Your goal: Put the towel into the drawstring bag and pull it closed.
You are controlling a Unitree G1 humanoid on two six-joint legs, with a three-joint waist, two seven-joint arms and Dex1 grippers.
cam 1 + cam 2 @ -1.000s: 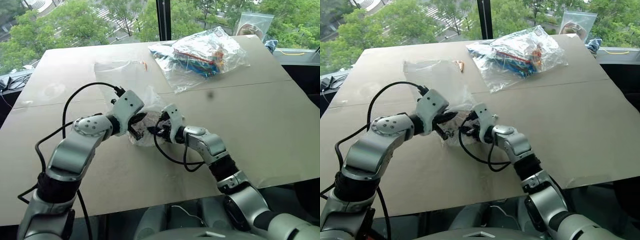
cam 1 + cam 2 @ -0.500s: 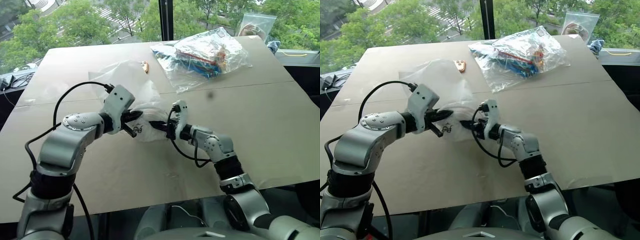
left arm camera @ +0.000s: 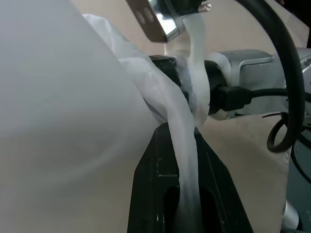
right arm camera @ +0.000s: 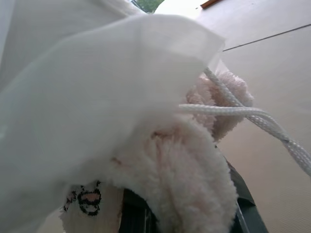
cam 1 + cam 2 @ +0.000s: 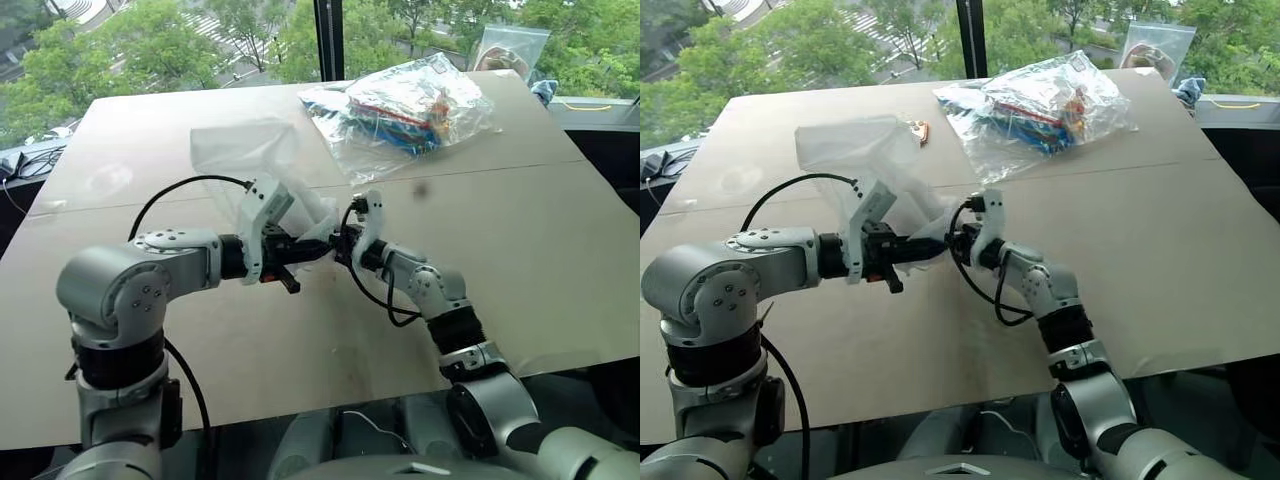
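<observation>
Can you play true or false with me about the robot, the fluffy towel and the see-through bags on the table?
1. The left tool pinches the drawstring bag. True.
2. The towel lies flat on the table, far from the tools. False: it sits at the right tool, under the bag's fabric.
3. A clear plastic bag of colourful items lies at the table's far side. True.
4. The drawstring bag is black. False: it is translucent white.
</observation>
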